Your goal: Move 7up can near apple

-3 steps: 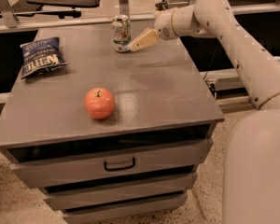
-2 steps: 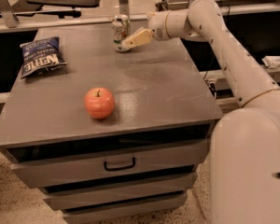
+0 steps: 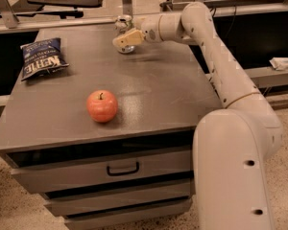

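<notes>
The 7up can (image 3: 123, 23) stands upright at the far edge of the grey tabletop (image 3: 163, 95); only its shiny top and a bit of its base show. My gripper (image 3: 126, 39) is right at the can, reaching in from the right and covering most of its front. The red-orange apple (image 3: 102, 106) sits near the front of the table, well apart from the can and nearer to the camera.
A dark blue chip bag (image 3: 41, 57) lies flat at the back left of the table. The table has drawers with a handle (image 3: 122, 168) below its front edge. My arm stretches over the table's right side. Shelving and rails stand behind the table.
My gripper has moved left from beside the can onto it and now covers its front. The can, the apple and the chip bag have not moved.
</notes>
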### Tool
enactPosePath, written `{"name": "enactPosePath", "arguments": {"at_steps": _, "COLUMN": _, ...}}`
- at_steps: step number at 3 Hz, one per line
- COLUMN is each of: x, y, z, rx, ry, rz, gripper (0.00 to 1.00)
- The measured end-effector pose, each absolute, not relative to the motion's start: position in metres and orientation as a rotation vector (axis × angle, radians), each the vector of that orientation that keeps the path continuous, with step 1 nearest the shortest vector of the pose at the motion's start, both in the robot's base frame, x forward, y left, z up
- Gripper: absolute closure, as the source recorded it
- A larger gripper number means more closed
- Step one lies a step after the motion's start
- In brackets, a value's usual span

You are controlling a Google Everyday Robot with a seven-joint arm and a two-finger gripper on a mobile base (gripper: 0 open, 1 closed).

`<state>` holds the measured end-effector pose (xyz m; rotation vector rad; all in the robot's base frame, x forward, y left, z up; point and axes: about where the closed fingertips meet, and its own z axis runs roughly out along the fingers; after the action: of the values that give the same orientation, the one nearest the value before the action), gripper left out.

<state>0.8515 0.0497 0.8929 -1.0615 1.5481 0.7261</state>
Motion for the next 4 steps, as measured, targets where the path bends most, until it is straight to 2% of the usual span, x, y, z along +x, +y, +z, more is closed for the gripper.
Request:
{"name": "enactPosePath", "arguments": {"at_steps": 1, "x": 0.851, "y": 0.062, "z": 0.891, "rx": -1.065, "ry": 1.534, "rz": 0.775, "gripper": 0.41}}
{"name": "enactPosePath", "arguments": {"at_steps": 3, "x": 0.825, "y": 0.051, "z": 0.908, "rx": -1.088, "ry": 1.471, "rz": 0.825, "gripper": 0.87}}
{"name": "enactPosePath", "arguments": {"at_steps": 4, "x": 0.789, "y": 0.031, "z": 0.919, "rx": -1.143, "ry": 1.448, "rz": 0.809, "gripper": 1.0}}
